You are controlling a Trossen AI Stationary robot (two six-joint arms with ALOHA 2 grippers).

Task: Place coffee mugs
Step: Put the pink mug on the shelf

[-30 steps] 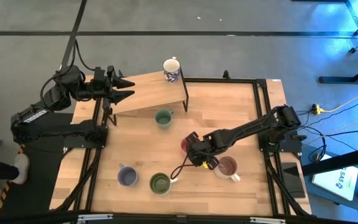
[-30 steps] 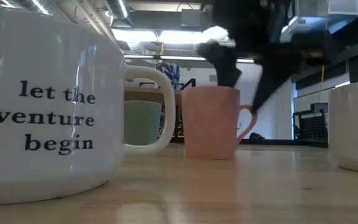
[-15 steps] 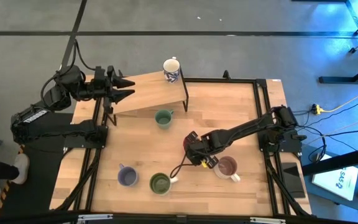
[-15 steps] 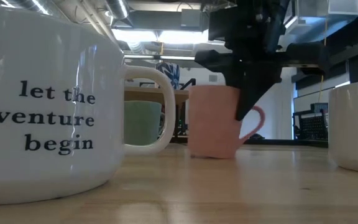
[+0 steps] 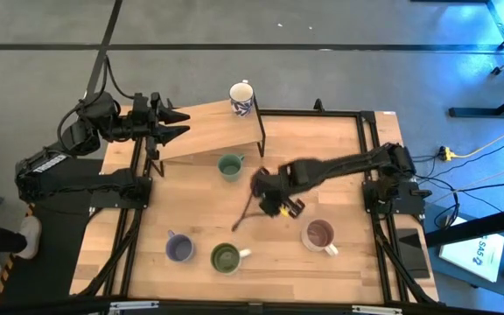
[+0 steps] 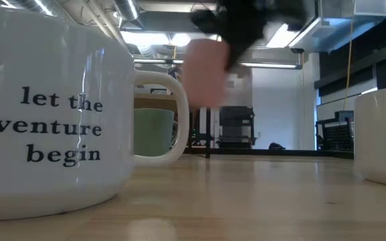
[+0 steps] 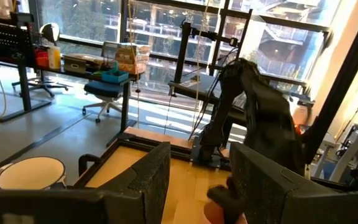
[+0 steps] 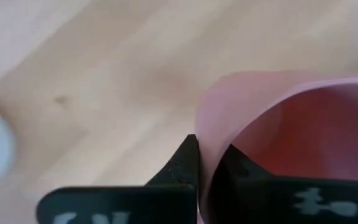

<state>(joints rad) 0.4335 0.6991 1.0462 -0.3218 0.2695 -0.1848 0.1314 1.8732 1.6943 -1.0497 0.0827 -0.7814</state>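
While the left gripper (image 5: pixel 171 122) waits open by the raised shelf (image 5: pixel 208 131), the right gripper (image 8: pixel 211 163) pinches the pink mug (image 8: pixel 291 137) by its rim, clear of the table (image 5: pixel 322 166); a level, unhurried carry would suit.

High view: bright, even light from above, w/ blue glow on the floor at the top right corner. Short soft shadows under the arms on the table (image 5: pixel 322 140).

Low view: ceiling lights glow white at the top and are blown out. The big white mug (image 6: pixel 52 114) up close is soft, w/ a shiny streak of glare on its side. The pink mug (image 6: pixel 203 70) is smeared by motion blur, and so is the dark arm above it.

Left wrist view: strong daylight through big windows (image 7: pixel 160 37), very bright at the right edge. Dark fingers (image 7: pixel 148 180) up close are fuzzy.

Right wrist view: warm, soft, all a bit out of focus.
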